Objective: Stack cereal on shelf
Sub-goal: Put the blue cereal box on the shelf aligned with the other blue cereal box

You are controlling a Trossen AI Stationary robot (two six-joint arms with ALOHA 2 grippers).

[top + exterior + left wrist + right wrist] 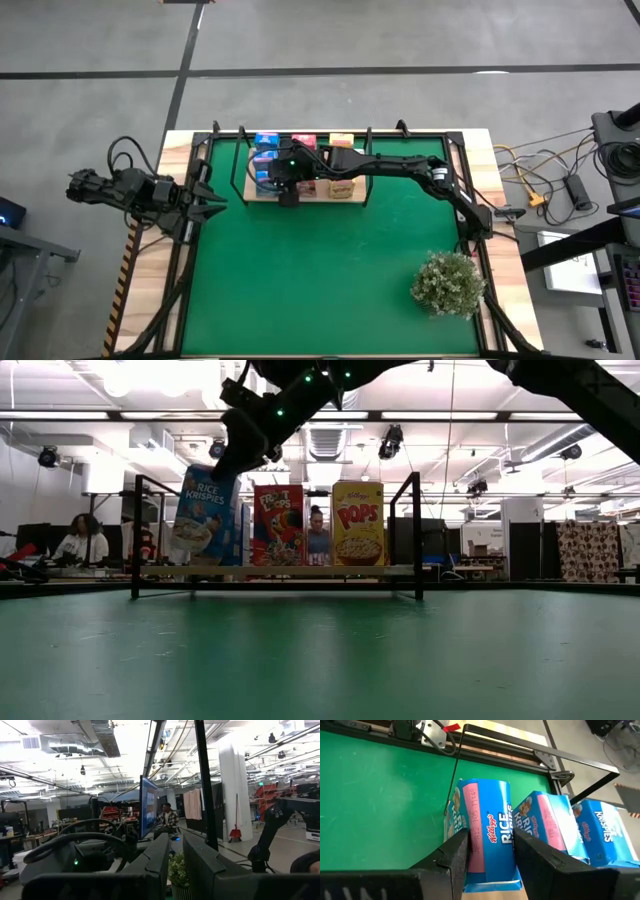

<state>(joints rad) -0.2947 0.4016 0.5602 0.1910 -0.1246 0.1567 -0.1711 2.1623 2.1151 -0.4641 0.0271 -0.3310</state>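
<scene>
The right gripper (490, 850) is positioned over the left end of the shelf (300, 197), at the far side of the bench (330, 290). Its two fingers (452, 857) are clamped on the top of a blue Rice Krispies carton (490, 835), one finger on each side face. In the low view this blue carton (205, 515) is tilted slightly, with its lower edge at the level of the shelf board (280, 571); whether it rests on the board cannot be determined.

Two further blue cartons (555, 827) stand just beside the held carton, farther back on the shelf. A pink-red Froot Loops carton (278, 525) and a yellow Corn Pops carton (357, 523) stand upright on the board, side by side, to the right of the blue carton in the low view. Further cartons of the same colours stand in rows behind them in the high view.

The left gripper (212, 207) is parked at the left edge of the bench, well apart from the shelf. Its fingers (150, 865) are close together with a narrow gap and hold nothing.

A bushy green plant (448, 283) stands near the right front corner of the bench.
</scene>
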